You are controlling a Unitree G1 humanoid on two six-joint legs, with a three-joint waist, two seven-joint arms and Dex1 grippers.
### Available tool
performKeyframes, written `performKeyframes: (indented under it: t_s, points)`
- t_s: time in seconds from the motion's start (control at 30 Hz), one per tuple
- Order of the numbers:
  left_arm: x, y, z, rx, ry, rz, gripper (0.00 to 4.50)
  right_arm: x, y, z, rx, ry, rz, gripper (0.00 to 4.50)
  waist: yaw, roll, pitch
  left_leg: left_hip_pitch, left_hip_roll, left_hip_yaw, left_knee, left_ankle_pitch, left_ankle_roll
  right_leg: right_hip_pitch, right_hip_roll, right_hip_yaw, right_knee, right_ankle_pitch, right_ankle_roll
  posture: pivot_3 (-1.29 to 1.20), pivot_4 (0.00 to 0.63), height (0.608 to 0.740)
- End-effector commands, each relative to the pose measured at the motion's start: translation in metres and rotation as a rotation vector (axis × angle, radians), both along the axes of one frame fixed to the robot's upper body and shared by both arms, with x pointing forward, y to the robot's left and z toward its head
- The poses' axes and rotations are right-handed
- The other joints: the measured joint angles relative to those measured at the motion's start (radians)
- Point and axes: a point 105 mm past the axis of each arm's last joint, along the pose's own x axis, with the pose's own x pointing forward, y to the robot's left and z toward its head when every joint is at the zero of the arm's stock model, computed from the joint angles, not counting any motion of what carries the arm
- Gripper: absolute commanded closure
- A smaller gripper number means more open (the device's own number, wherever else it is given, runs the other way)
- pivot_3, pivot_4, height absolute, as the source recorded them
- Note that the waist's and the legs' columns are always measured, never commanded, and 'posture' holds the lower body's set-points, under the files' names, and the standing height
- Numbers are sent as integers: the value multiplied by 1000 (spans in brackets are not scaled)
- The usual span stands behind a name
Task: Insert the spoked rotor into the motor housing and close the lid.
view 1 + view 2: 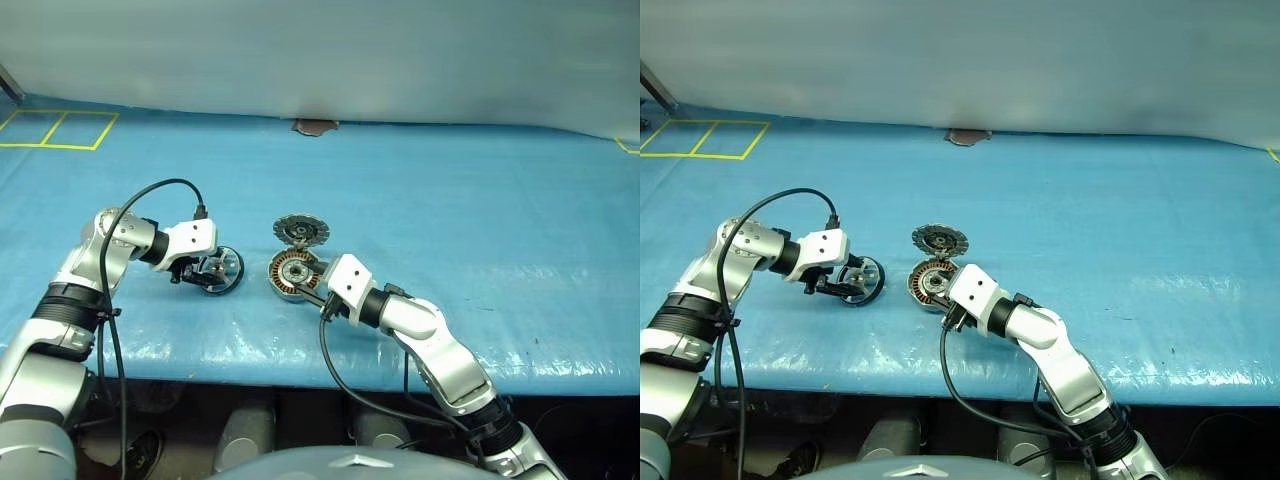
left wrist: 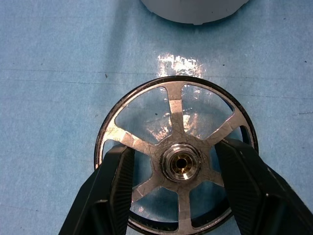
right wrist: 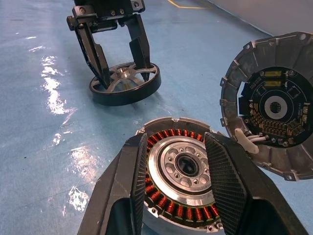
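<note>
The spoked rotor [image 1: 222,268] is held tilted in my left gripper, a shiny wheel with a dark rim. My left gripper [image 1: 208,270] points down into it. Its two fingers [image 2: 115,181] reach through the spoke gaps on either side of the hub [image 2: 181,164], part shut on the wheel. To the right sits the motor housing [image 1: 293,273], showing its copper winding ring and silver hub. My right gripper [image 3: 176,138] lies nearly level, part open, its fingers on either side of the housing's hub. The lid [image 1: 301,231] stands open behind the housing, its circuit-board face [image 3: 274,105] showing.
A blue sheet [image 1: 480,230] covers the table, whose front edge [image 1: 400,375] runs just below both arms. Yellow tape lines [image 1: 60,130] mark the far left corner. A small brown patch [image 1: 314,126] sits at the back edge below a pale wall.
</note>
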Motion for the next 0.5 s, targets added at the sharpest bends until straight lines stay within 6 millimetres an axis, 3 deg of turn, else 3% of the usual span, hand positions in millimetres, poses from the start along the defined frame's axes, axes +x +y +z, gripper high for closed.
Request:
performKeyframes:
  t_s: [0.03,0.37,0.5]
  points:
    - [0,-9,11,-61,15,-15,1791,0,-2,10,18,-36,2,2539,0,0,0,0,0,0,0,0,0,0,0,0,0,0,0,0,150,740]
    - [2,-35,48,-185,39,-111,1791,-2,-15,2,-14,13,24,2539,0,-2,1,-3,0,0,0,0,0,-1,0,0,-1,1,2,0,150,740]
    - [4,-42,53,-202,24,-131,1791,-1,-22,-3,-23,26,-4,2539,-2,-2,1,-3,0,0,0,0,0,-1,0,0,-1,1,2,0,150,740]
